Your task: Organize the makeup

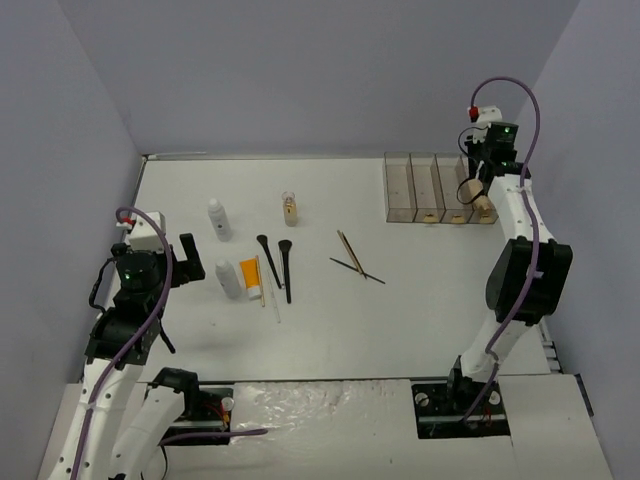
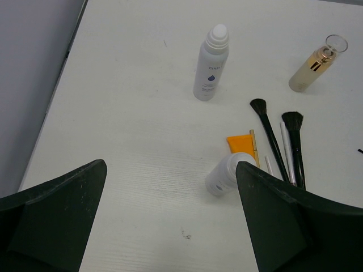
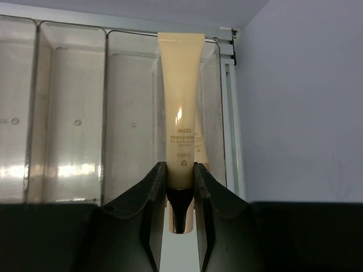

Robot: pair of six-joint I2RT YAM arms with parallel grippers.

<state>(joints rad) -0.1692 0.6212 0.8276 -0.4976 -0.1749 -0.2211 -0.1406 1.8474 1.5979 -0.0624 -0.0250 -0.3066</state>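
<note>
White table point(image 1: 400, 330); right gripper point(image 3: 180, 170) clamped on a beige tube point(image 3: 180, 96) over the clear compartment box point(image 1: 412, 188), left gripper point(image 2: 170, 190) spread wide.

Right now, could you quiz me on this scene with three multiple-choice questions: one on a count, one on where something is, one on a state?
1. How many black brushes lie on the table?
A one; B two; C four.

2. Where is the beige tube?
A held in the right end effector, at the clear box; B flat on the table; C lying inside the box.

3. What state is the left end effector in?
A shut on a brush; B shut on the tube; C open and empty.

Answers:
1 B, two dark brush heads show side by side.
2 A, the right wrist view shows the tube pinched at its cap end, with the box behind it.
3 C, its jaws stand wide apart with nothing between them.
</note>
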